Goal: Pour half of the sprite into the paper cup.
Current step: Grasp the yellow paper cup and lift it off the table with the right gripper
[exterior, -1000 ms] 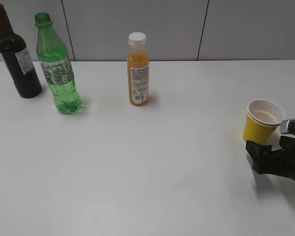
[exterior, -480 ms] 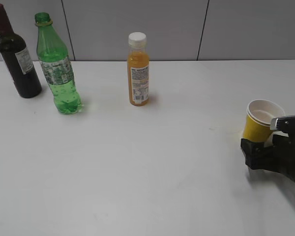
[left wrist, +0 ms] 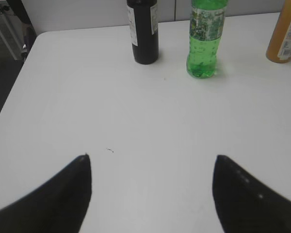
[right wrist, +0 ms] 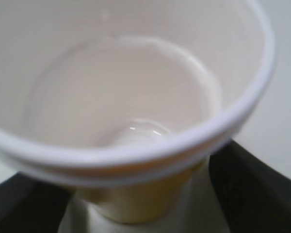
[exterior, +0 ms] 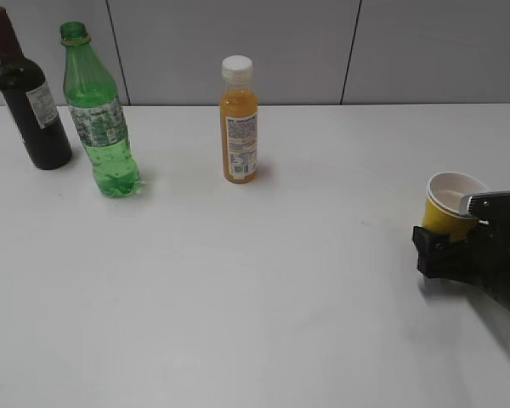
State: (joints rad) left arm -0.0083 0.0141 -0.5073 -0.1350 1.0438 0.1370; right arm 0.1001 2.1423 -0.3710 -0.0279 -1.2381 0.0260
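The sprite (exterior: 102, 119), a tall green bottle, stands capped at the back left of the table; it also shows in the left wrist view (left wrist: 202, 43). The yellow paper cup (exterior: 446, 204) stands upright at the right edge. My right gripper (exterior: 449, 231) is open, with its dark fingers on either side of the cup's lower part. In the right wrist view the cup (right wrist: 136, 97) fills the frame, and a gap shows between its base and each finger of the right gripper (right wrist: 136, 194). My left gripper (left wrist: 153, 165) is open and empty above bare table, well short of the sprite.
A dark wine bottle (exterior: 30, 102) stands just left of the sprite, also in the left wrist view (left wrist: 143, 34). An orange juice bottle (exterior: 239, 123) with a white cap stands at the back middle. The table's left edge (left wrist: 14, 82) drops off to the floor.
My right gripper has moved forward to the cup, so its fingers now flank the cup's lower part. The cup and bottles have not moved.
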